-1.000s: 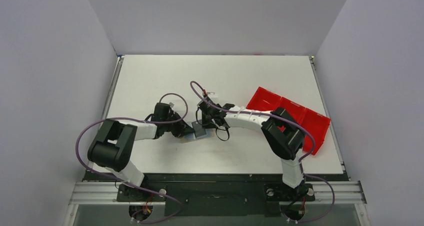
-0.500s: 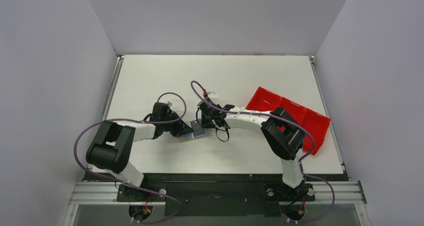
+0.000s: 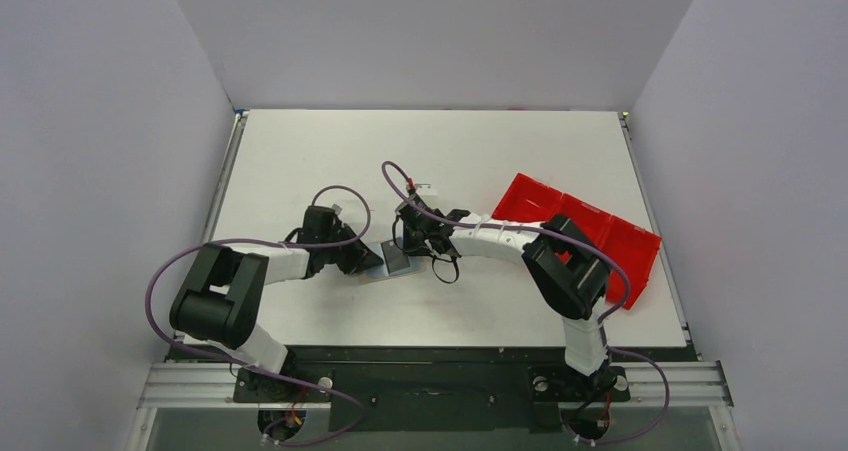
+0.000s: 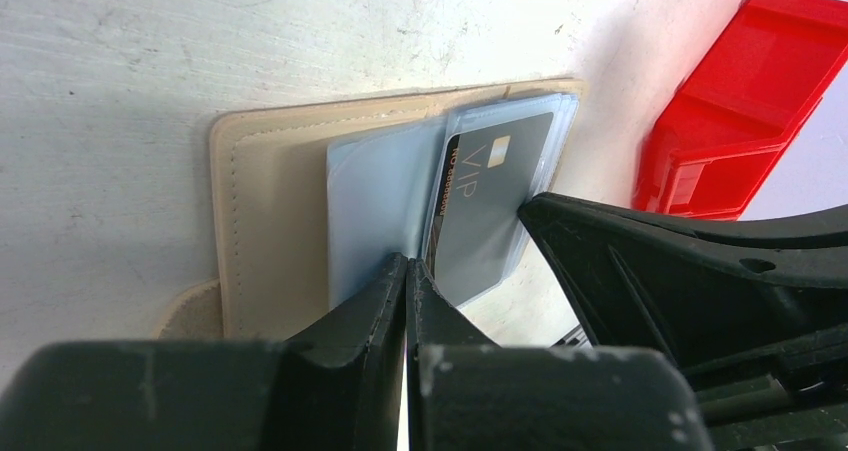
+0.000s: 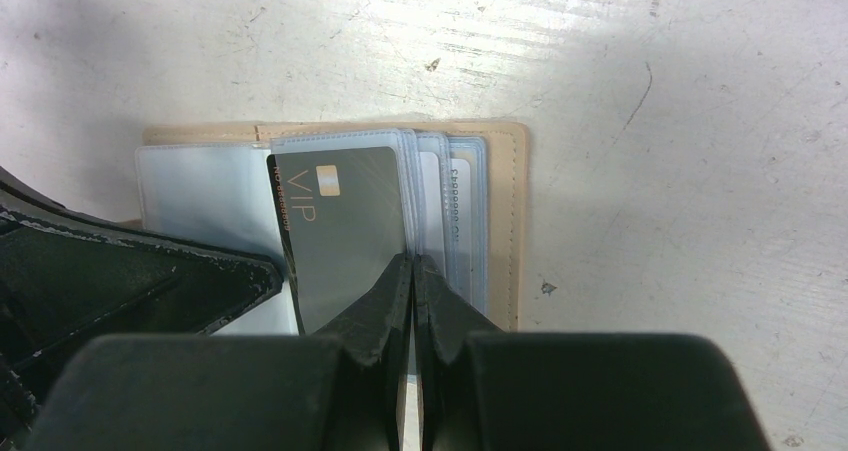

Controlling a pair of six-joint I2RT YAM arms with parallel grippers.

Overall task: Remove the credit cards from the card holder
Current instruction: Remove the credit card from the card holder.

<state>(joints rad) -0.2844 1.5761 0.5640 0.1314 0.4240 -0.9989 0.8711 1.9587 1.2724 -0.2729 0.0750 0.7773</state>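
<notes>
Holder [image 3: 377,275] open flat on table [image 3: 450,151], front-centre, well back from front edge. Wide stretch of table behind; tray [image 3: 600,231] well apart by right edge. One holder, one tray. Dark VIP card [image 5: 345,231] plus pale card [image 5: 462,211], in clear sleeves [image 4: 370,211]. VIP card's long axis in line with right gripper [image 5: 413,266]. Left gripper [image 4: 405,271] and right: jaws pressed together, tips at sleeve edges; pinching a sleeve or not, cannot tell.

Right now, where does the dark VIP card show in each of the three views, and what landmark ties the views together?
Top external: the dark VIP card is a small grey patch near the middle of the table.
Left wrist: right of centre, slanted, lettering readable.
Right wrist: left of centre, lettering along its left edge.
Shared landmark: the tan card holder lying under the card; only a sliver of it shows from the top.
</notes>
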